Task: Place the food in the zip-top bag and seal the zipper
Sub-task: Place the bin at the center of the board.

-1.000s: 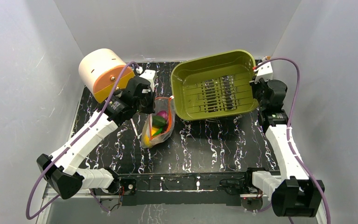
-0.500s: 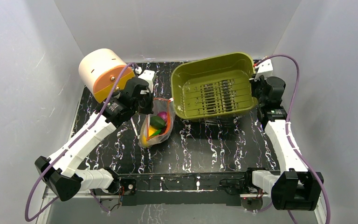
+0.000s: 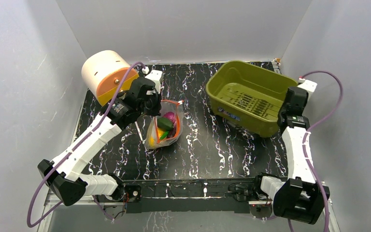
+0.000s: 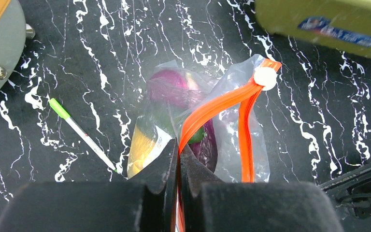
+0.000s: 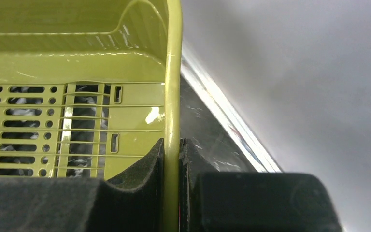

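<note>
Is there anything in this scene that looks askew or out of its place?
The green basket sits tilted at the right, its rim pinched by the right gripper. The zipper of the bag gapes open, one strip clamped in the left gripper. A thin green-tipped stick lies loose beside it.
</note>
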Robot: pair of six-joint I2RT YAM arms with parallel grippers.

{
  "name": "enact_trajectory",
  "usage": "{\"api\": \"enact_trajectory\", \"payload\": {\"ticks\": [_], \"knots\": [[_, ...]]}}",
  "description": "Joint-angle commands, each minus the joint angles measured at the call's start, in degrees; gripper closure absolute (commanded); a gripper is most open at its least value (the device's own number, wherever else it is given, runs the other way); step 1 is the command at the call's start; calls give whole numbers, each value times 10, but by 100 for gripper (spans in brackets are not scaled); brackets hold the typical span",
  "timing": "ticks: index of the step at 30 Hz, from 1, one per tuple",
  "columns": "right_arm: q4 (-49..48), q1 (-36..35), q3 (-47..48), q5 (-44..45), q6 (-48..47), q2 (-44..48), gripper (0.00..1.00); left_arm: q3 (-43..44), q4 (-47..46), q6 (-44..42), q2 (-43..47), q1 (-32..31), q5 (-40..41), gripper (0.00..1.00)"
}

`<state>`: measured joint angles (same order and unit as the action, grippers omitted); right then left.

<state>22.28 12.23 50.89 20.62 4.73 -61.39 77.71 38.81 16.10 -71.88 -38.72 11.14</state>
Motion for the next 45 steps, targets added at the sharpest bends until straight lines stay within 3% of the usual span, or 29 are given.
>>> {"api": "enact_trajectory", "payload": {"ticks": [1,11,18,23,34,45], "knots": [[14,58,4,89,89,39,100,30,-15,4,3,3,-19,100],[42,89,-41,62,125,85,99,33,-10,9,5,3,-26,100],[81,89,-45,81,155,93,73,26,-22,10,10,3,-34,100],[116,89,-11,46,144,81,51,19,-39,3,16,3,-57,100],[165,57,115,-102,71,75,50,-10,-90,-15,33,3,-178,100],[98,-55,127,-276,-58,86,50,-35,-102,-26,37,3,-248,100]]}}
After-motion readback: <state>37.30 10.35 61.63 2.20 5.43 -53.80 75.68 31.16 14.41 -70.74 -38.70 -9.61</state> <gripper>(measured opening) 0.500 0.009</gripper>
